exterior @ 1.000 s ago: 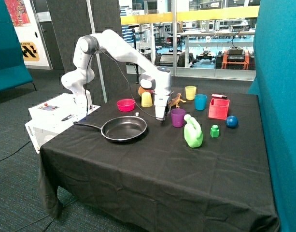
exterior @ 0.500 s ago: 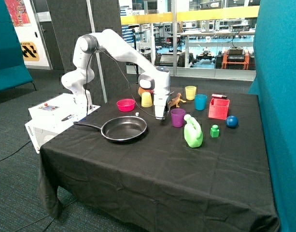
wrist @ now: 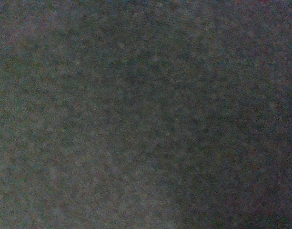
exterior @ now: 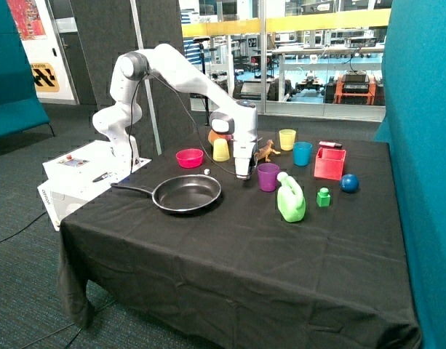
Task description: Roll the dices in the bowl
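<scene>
The gripper point(exterior: 242, 174) hung low over the tabletop point(exterior: 230, 240) between the pan point(exterior: 186, 193) and purple cup point(exterior: 268, 177); nobody could tell if it held a dice.

Your black-draped desk point(exterior: 230, 254) carries a frying pan point(exterior: 187, 193), pink bowl point(exterior: 189, 157), purple cup point(exterior: 268, 176), green jug point(exterior: 291, 199) and red box point(exterior: 329, 162).

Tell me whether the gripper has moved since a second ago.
Barely. The gripper has crept slightly toward the purple cup and away from the frying pan, staying low over the black cloth between them. The shift is very small.
</scene>
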Robot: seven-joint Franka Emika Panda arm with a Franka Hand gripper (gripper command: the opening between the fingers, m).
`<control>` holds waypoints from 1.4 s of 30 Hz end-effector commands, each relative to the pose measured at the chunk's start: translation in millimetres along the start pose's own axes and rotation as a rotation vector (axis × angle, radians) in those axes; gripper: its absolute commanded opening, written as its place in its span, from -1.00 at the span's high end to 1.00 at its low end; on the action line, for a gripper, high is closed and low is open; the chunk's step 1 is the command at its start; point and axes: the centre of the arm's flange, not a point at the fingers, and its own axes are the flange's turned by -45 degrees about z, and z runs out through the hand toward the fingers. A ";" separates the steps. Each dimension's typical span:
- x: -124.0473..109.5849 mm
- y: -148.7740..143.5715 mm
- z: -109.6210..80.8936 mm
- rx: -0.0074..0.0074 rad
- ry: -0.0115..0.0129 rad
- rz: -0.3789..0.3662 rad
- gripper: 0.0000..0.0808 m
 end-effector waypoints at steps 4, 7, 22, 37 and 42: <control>3.3 -7.4 -0.2 -0.0010 -0.0049 -0.009 1.00; 0.6 -11.9 -6.7 -0.0010 -0.0050 -0.026 1.00; -10.9 -24.0 -42.2 -0.0009 -0.0050 -0.070 1.00; -41.3 -53.5 -112.9 -0.0006 -0.0050 -0.178 1.00; -58.6 -69.2 -140.8 -0.0005 -0.0050 -0.222 1.00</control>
